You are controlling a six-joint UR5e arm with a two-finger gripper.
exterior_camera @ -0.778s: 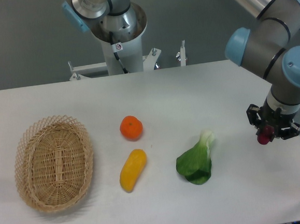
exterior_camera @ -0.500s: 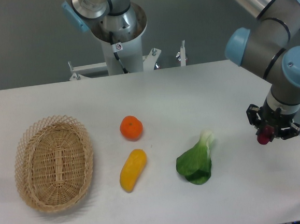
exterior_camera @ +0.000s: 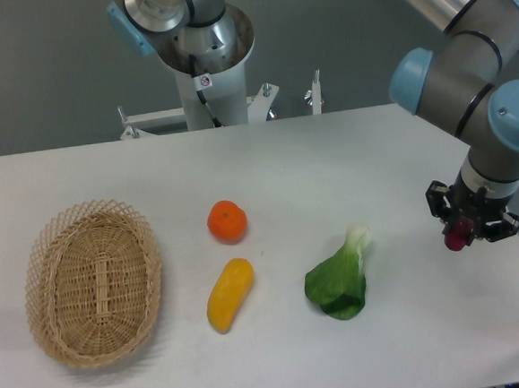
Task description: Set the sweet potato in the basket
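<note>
Near the worktop's right edge, the jaws pinched the small reddish-purple sweet potato (exterior_camera: 458, 234), far right of the oval tan wicker basket (exterior_camera: 93, 281).

basket (exterior_camera: 94, 283) far left; sweet potato (exterior_camera: 457, 233) in end effector (exterior_camera: 471, 220), far right

Robot arm (exterior_camera: 463, 43): silver-grey tubular links, light blue joint caps, grey rounded housings. Black gripper (exterior_camera: 473, 222) at the wrist. Base column (exterior_camera: 204, 63): white, with black cable and small red-marked label.
</note>
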